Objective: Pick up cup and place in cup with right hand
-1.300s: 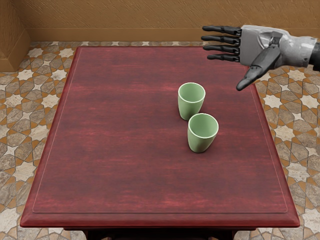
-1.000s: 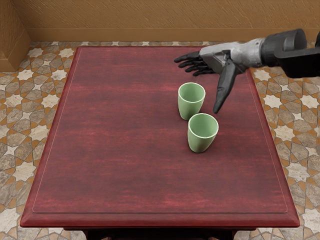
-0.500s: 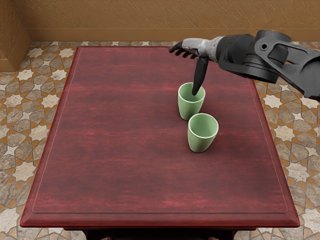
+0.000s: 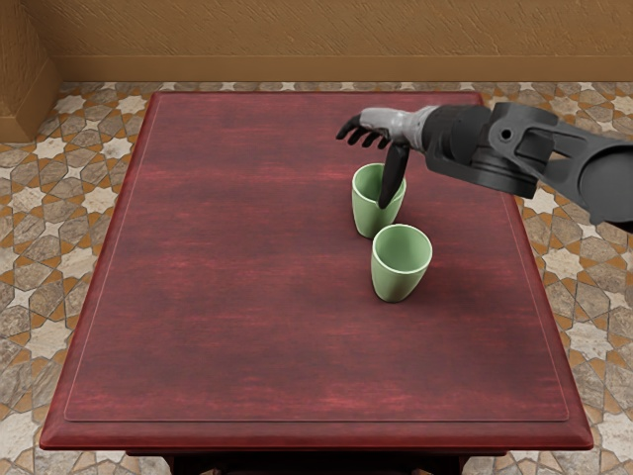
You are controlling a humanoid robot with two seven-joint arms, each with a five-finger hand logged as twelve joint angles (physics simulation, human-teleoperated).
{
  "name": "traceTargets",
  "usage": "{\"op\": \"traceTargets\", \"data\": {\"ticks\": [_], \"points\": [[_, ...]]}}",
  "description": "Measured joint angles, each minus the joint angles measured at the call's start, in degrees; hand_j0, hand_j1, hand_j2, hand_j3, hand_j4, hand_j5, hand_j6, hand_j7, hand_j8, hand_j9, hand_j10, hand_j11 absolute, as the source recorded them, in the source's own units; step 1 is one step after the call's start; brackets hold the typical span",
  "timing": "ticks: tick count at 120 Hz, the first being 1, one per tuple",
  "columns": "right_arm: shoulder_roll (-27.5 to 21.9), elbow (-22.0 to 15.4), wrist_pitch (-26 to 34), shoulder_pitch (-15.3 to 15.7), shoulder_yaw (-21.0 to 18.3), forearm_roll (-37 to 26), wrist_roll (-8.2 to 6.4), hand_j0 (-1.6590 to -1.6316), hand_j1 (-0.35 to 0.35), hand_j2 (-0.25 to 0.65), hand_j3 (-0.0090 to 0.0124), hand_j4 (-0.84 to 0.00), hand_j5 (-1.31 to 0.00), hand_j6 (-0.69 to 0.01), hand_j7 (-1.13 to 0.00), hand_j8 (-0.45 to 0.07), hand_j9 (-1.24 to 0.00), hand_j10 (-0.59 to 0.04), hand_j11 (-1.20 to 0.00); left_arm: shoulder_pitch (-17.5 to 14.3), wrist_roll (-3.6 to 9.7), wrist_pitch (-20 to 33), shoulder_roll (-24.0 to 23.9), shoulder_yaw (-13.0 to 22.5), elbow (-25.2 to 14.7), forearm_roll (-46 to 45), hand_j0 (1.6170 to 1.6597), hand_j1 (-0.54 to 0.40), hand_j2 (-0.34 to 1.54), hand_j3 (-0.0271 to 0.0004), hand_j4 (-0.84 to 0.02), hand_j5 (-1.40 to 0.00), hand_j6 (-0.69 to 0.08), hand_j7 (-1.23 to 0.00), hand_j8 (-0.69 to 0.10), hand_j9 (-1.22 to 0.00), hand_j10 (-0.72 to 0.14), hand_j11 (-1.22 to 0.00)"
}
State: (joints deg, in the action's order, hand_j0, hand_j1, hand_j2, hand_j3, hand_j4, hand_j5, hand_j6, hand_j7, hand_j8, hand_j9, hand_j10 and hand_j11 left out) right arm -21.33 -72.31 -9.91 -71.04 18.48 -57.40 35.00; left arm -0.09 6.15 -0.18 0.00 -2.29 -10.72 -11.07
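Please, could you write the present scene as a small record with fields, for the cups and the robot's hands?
surface: dark red wooden table
far cup: pale green, tapered, handleless cup, upright
near cup: matching pale green, tapered cup, upright, slightly further right
gap between cups: cannot tell; they overlap in the view
right hand: grey-and-black robotic hand, fingers relaxed, holding nothing, thumb crossing the far cup's rim in the view
contact with far cup: cannot tell
left hand: not in view
nesting: not done
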Motion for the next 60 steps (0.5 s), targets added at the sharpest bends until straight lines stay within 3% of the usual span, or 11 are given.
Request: {"op": "traceTargets", "data": {"ticks": [24,60], "points": [[0.2,-0.1,2.0,2.3,-0.2,-2.0,0.0,-1.6581,-0.076,-0.044,0.0,-0.23,-0.3,-0.232,-0.3,-0.231,-0.3,-0.23,-0.3,0.0,0.0,0.0,0.0,0.0,0.0,0.0,1.6581,0.349,0.0,0.0,0.0,0.0,0.0,0.0,0.0,0.0,0.0,0.0],[0.7,-0.1,3.7,5.0,-0.3,-4.3,0.0,-1.6581,-0.006,-0.056,0.0,-0.289,-0.37,-0.29,-0.37,-0.29,-0.37,-0.289,-0.37,0.0,0.0,0.0,0.0,0.0,0.0,0.0,1.6581,0.349,0.0,0.0,0.0,0.0,0.0,0.0,0.0,0.0,0.0,0.0]]}}
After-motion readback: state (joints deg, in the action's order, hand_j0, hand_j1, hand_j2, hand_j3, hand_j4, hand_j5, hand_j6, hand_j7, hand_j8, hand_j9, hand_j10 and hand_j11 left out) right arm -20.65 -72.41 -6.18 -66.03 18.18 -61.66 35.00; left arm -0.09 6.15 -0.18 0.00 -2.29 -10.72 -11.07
